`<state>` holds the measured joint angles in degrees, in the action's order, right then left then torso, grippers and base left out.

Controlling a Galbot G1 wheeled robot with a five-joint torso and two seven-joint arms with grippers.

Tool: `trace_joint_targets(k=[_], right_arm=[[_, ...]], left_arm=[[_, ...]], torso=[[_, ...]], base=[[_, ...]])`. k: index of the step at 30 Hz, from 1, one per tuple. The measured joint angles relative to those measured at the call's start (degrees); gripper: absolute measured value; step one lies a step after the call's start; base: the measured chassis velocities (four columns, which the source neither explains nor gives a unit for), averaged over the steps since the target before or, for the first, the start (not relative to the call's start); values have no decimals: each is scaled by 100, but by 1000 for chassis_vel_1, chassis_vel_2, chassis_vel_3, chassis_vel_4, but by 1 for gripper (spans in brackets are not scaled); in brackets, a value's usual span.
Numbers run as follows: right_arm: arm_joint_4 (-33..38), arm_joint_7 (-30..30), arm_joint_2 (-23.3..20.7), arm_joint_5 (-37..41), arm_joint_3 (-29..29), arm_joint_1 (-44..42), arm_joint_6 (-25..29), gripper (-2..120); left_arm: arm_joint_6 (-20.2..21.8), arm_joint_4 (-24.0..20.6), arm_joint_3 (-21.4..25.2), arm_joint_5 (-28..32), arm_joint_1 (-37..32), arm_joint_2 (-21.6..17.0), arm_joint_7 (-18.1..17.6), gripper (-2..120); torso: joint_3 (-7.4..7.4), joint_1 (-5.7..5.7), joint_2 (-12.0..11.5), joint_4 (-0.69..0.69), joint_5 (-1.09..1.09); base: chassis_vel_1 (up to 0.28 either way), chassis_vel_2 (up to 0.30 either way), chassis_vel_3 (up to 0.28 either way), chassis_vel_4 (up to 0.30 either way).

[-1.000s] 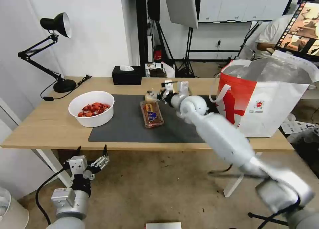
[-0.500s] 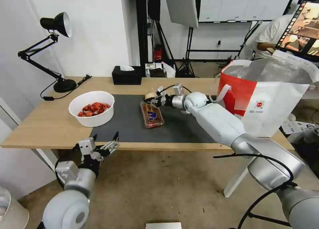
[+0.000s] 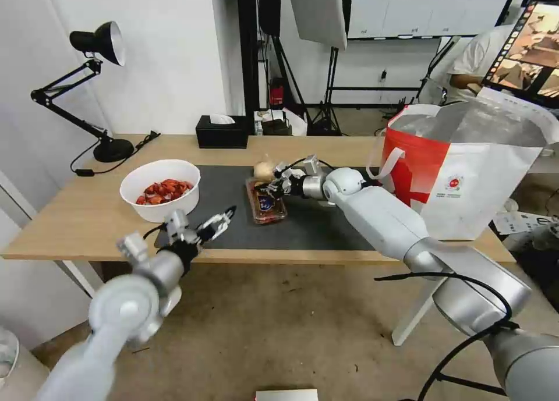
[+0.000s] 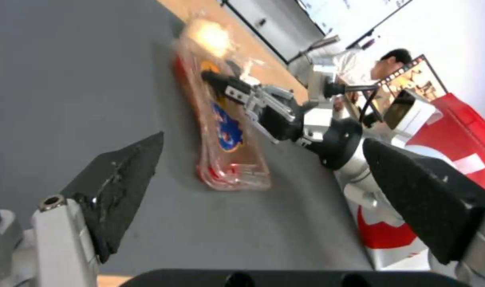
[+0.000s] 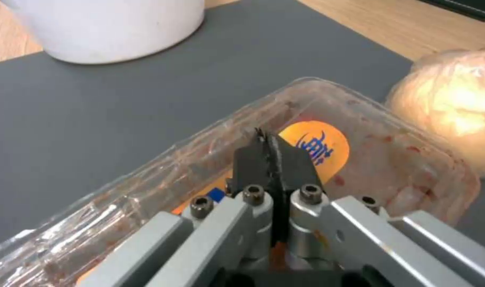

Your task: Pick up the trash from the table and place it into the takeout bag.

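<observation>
Your right gripper (image 5: pixel 272 153), pinched shut on nothing, sits right over the clear plastic food tray with red scraps (image 3: pixel 266 199) on the dark grey mat (image 3: pixel 233 229). The tray's long axis runs away from you. The left gripper (image 3: pixel 211 225), spread wide, hangs near the mat's front edge, farther off.

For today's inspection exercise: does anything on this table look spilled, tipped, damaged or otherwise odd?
Nothing stands out. The white bowl sits upright, the clear food tray lies flat on the grey mat, and the takeout bag stands open.
</observation>
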<state>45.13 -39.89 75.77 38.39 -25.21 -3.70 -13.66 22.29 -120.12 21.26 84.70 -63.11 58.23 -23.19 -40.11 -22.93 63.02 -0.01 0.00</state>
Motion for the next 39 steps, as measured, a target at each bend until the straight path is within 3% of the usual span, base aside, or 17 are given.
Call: trace_joint_targets(k=[16,22,39], right_arm=[[190,92,-117,149,33,-7,-97,0],[294,102,-184,143,56,-67,-121,0],[313,132,-217,135,139,-191,-112,0]], left_arm=[[13,810,-834,380,945,321,-274,100],[1,1314,-1254,237,1573,455,-654,100],[-43,2142,-1578,-34,2136,816,-1228,100]], torso=[[0,0,0,1,0],[0,0,0,0,1],[1,1,0,1,0]], base=[[0,0,0,0],[0,0,0,0],[0,0,0,0]])
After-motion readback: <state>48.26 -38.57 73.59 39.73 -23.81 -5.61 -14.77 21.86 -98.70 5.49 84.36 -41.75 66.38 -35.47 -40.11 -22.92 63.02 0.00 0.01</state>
